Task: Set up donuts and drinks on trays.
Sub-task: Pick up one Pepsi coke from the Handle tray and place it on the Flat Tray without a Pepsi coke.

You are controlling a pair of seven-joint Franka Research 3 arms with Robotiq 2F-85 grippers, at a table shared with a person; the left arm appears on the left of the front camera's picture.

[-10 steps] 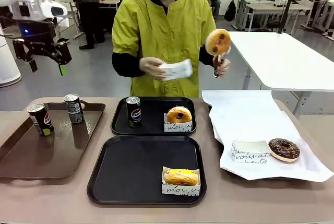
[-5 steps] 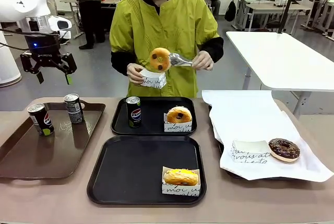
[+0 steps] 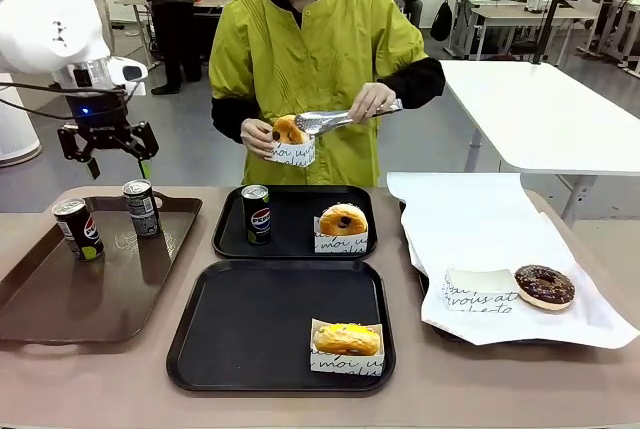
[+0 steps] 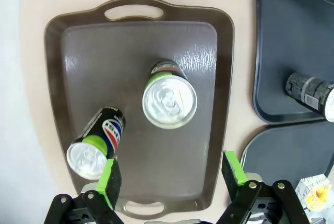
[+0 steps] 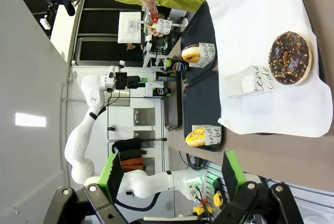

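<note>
My left gripper (image 3: 120, 169) hangs open above the two drinks (image 3: 141, 207) (image 3: 78, 228) that stand on the brown handled tray (image 3: 60, 299). From the left wrist, one can (image 4: 169, 101) lies just ahead of the open gripper (image 4: 172, 174), the other can (image 4: 96, 143) by its left finger. The far black tray (image 3: 295, 229) carries a can (image 3: 256, 213) and a sleeved donut (image 3: 343, 220). On the near black tray (image 3: 250, 329) lies a yellow-iced donut (image 3: 346, 339). The person holds a donut (image 3: 289, 131) in a paper sleeve with tongs (image 3: 345, 117). My right gripper (image 5: 172, 174) is open and holds nothing.
A chocolate donut (image 3: 544, 286) and an empty paper sleeve (image 3: 480, 289) lie on the white-paper-covered tray (image 3: 480, 219) at the right. A white table (image 3: 540, 114) stands behind it. The near tray's left half is bare.
My left gripper has come down and to the right, toward the cans on the brown tray. The person has brought the donut down with the tongs into the paper sleeve.
</note>
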